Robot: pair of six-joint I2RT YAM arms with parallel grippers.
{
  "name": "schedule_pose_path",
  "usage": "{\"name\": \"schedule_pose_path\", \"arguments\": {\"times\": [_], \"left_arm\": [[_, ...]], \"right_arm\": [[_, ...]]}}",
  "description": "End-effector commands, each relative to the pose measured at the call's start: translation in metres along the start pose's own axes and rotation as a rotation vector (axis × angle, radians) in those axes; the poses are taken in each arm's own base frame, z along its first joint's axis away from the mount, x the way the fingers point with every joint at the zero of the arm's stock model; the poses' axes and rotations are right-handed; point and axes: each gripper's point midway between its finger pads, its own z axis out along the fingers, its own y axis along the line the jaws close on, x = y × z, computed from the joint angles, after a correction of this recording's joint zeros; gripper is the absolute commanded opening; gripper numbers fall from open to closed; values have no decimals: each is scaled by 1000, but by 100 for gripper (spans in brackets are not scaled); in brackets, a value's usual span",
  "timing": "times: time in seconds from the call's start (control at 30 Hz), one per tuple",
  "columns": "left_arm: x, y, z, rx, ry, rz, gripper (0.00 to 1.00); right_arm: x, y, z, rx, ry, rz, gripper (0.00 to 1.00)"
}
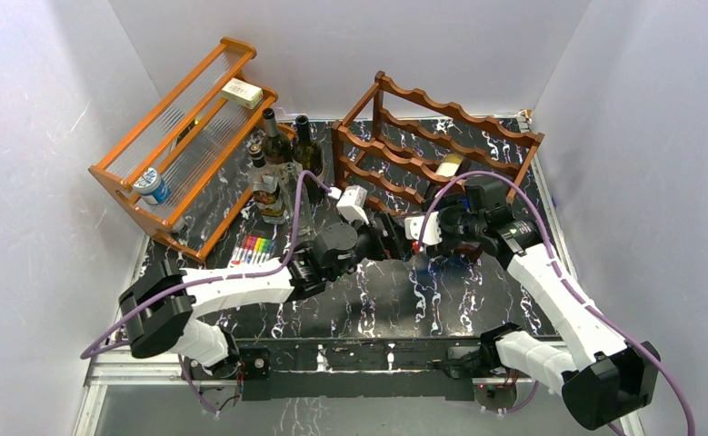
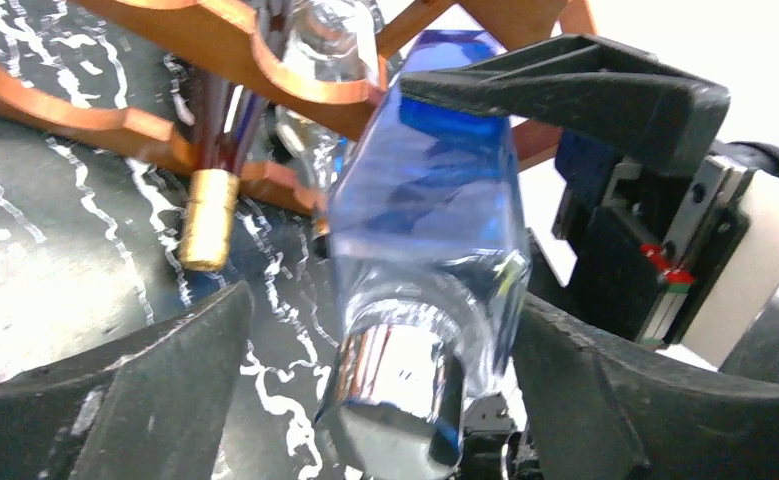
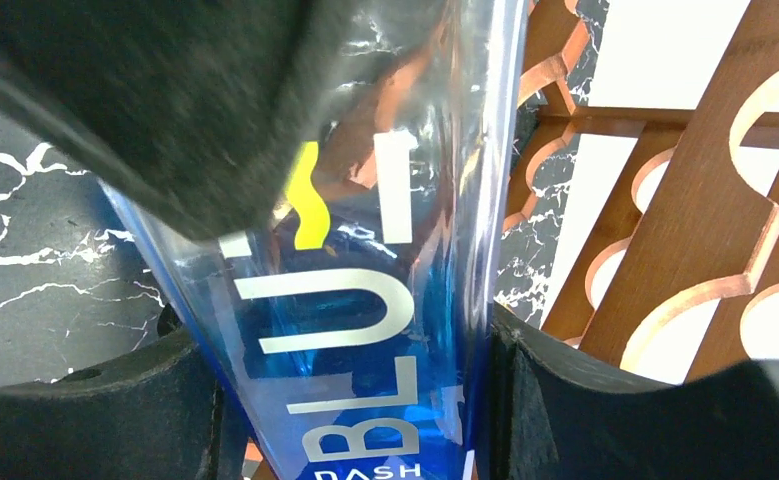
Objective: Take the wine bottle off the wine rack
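The wine bottle point(image 3: 365, 300) is clear blue glass with white lettering and a silver cap point(image 2: 400, 380). My right gripper point(image 3: 350, 390) is shut on its body, a finger on each side. My left gripper point(image 2: 385, 335) is open around the capped neck, with a gap between the bottle and its left finger point(image 2: 165, 380). In the top view both grippers meet just in front of the dark wavy wine rack point(image 1: 441, 136), the left point(image 1: 393, 238) and the right point(image 1: 427, 232), and they hide the bottle. A second bottle with a gold cap point(image 2: 208, 218) lies in the rack point(image 2: 165, 30).
An orange slatted shelf point(image 1: 182, 136) stands at the back left with a box point(image 1: 241, 93) and a can point(image 1: 154, 186) on it. Several upright bottles point(image 1: 277, 150) stand between shelf and rack. A pack of coloured markers point(image 1: 254, 250) lies by the left arm.
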Motion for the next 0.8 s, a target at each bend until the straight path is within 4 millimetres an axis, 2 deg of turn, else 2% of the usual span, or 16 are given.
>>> {"name": "schedule_pose_path", "arguments": {"times": [0.0,0.1,0.2,0.37,0.57,0.77], "left_arm": [[-15,13,-28,-43,-16,86,98],[-22,14,-46,-39,-13,130,98],[-32,13,-68,-29,-10,181,98],[-67,26,-116,-97,-81,262,98],[-120,33,-176,-166,-221,305,98],[-148,41,-208,-231,-294,337,98]], "right_arm": [[-24,-21,-8,80,-101,-33,13],[-29,-21,-9,70,-119,-46,4],[-35,-18,-9,67,-135,-58,4],[-56,-11,-11,54,-198,-90,0],[-95,-12,-19,44,-349,-100,0],[-134,-21,-31,14,-504,-106,0]]}}
